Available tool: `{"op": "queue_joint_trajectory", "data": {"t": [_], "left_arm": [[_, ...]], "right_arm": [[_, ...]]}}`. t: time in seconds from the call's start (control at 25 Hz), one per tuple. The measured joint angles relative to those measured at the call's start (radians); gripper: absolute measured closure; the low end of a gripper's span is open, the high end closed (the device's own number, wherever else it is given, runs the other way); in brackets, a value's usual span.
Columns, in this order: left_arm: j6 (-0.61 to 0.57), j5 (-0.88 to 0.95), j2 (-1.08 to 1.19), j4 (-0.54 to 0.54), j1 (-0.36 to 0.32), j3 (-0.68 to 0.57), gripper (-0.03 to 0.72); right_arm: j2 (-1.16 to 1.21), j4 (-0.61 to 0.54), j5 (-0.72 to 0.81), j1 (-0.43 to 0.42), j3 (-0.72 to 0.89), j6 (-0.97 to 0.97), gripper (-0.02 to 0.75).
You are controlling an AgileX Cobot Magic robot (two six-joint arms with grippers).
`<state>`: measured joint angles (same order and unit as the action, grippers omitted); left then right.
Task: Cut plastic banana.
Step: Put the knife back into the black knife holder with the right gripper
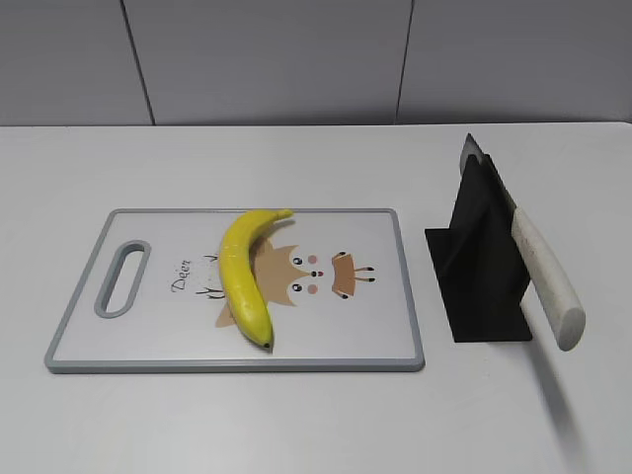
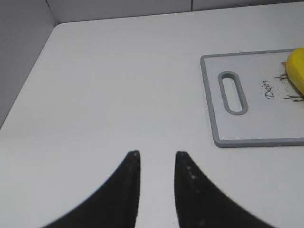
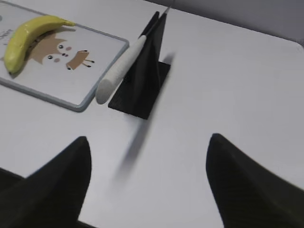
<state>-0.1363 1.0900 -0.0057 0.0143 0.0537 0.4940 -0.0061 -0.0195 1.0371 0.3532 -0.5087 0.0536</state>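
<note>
Both my grippers, left (image 2: 156, 153) and right (image 3: 147, 142), hover spread; one plastic banana (image 1: 247, 276), one knife (image 1: 541, 275).

A plain white surface (image 1: 296, 425) is seen, bounded at the back by a grey panelled wall (image 1: 276, 59). Two things are carried directly on it. A board (image 1: 380, 296), white with a grey rim, a slot handle at its left end and a cartoon deer print, is laid flat left of centre. A black stand (image 1: 479, 267) is set just beside the board's right edge, apart from it, with a narrow strip of bare surface between them. A shadow is cast on the surface in front of the stand. In the left wrist view the surface's far left corner is shown against the wall.
</note>
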Motion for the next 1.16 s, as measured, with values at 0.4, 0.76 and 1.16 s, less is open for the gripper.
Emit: {"op": "queue_joint_trajectory", "data": {"t": [0.4, 0.76, 1.16], "left_arm": [[0.000, 0.000, 0.000, 0.000, 0.000, 0.000, 0.448], [0.000, 0.000, 0.000, 0.000, 0.000, 0.000, 0.448], [0.000, 0.000, 0.000, 0.000, 0.000, 0.000, 0.448]], "right_arm": [[0.000, -0.003, -0.001, -0.330, 0.000, 0.001, 0.153], [0.000, -0.004, -0.001, -0.371, 0.000, 0.001, 0.153], [0.000, -0.004, 0.000, -0.371, 0.000, 0.002, 0.153]]}}
